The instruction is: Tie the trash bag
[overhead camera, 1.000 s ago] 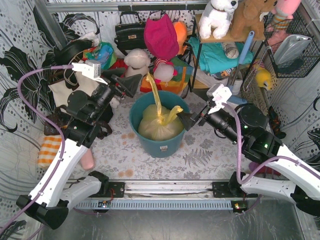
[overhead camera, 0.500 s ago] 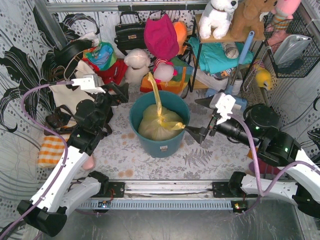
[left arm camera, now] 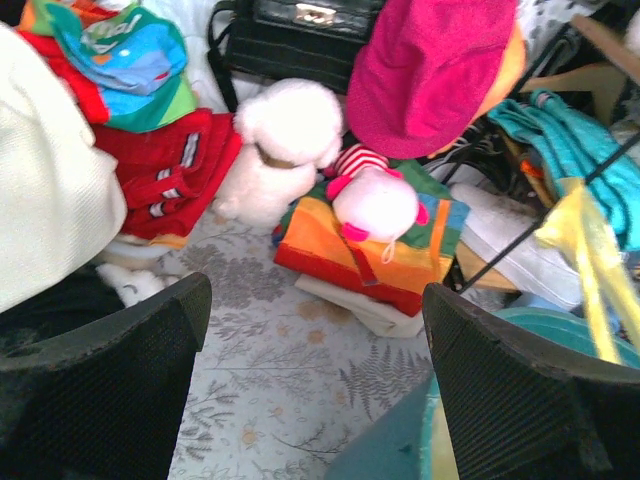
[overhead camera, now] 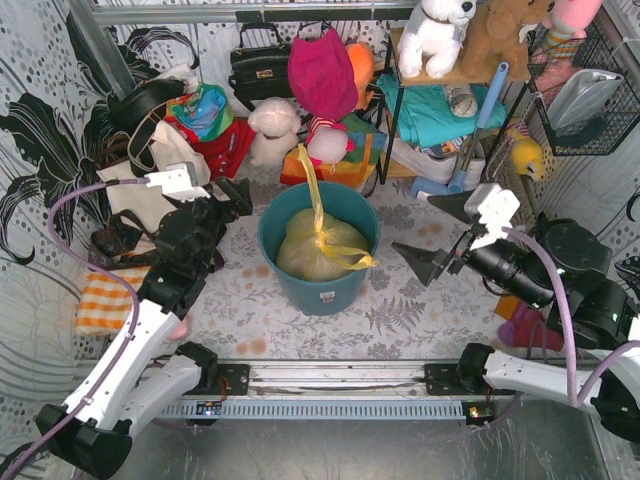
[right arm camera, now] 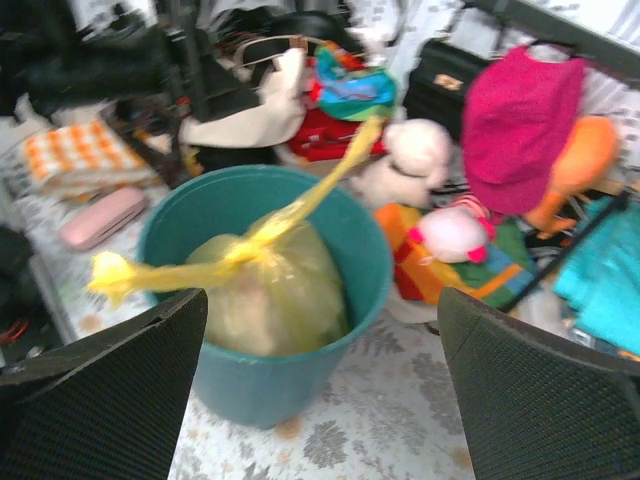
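Thin glossy plastic trash bag (overhead camera: 312, 256), smooth plastic bin (overhead camera: 326, 296).

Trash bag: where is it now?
Top view, centre: the trash bag sits inside the teal bin, just in front of the soft toys; one tail sticks up, the other reaches toward the bin's right rim.

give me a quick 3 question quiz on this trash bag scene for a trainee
1. True or false: the thin translucent yellow-green plastic trash bag sits inside the round teal plastic bin.
2. The right pincer is: A) shut on the bag, B) open and apart from the bag, C) out of view.
3. How many twisted yellow tails stick out from the bag's neck?
Key: 1 true; 2 B; 3 two.
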Robot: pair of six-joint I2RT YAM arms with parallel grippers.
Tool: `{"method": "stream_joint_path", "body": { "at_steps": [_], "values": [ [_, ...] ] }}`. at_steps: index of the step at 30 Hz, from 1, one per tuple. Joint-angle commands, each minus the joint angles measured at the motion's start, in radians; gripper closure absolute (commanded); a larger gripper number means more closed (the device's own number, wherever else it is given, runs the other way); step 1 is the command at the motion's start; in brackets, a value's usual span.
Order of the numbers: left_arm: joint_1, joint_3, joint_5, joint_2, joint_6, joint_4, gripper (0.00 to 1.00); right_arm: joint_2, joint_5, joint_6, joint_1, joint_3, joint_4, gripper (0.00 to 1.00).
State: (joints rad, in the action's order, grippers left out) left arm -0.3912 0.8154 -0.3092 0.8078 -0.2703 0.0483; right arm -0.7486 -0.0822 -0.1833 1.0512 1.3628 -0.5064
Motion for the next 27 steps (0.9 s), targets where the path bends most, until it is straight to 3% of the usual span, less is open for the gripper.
{"method": "stream_joint_path", "body": {
  "at_steps": [1, 8, 10, 19, 23, 27],
  "values": [
    [0.004, -0.040, -0.116, -0.020, 0.012, 0.056, 0.05, -0.050, -0.265, 0.010, 0.004, 0.036, 0.067, 0.03],
    [0.011, -0.086, -0.173, -0.015, 0.011, 0.061, 0.03, -0.118, -0.576, -0.180, -0.002, -0.068, 0.260, 0.03],
    [0.013, -0.102, -0.186, -0.008, 0.007, 0.067, 0.03, -0.124, -0.571, -0.188, -0.043, -0.100, 0.299, 0.03],
    [0.040, -0.218, -0.280, 0.020, -0.013, 0.188, 0.02, -0.218, -0.115, -0.005, -0.548, -0.222, 0.255, 0.03],
    [0.044, -0.318, -0.379, 0.010, -0.021, 0.280, 0.02, -0.219, 0.080, 0.101, -0.803, -0.371, 0.347, 0.03],
    [0.046, -0.430, -0.448, 0.024, -0.015, 0.392, 0.02, -0.235, 0.119, 0.165, -0.967, -0.538, 0.484, 0.03]
  ]
}}
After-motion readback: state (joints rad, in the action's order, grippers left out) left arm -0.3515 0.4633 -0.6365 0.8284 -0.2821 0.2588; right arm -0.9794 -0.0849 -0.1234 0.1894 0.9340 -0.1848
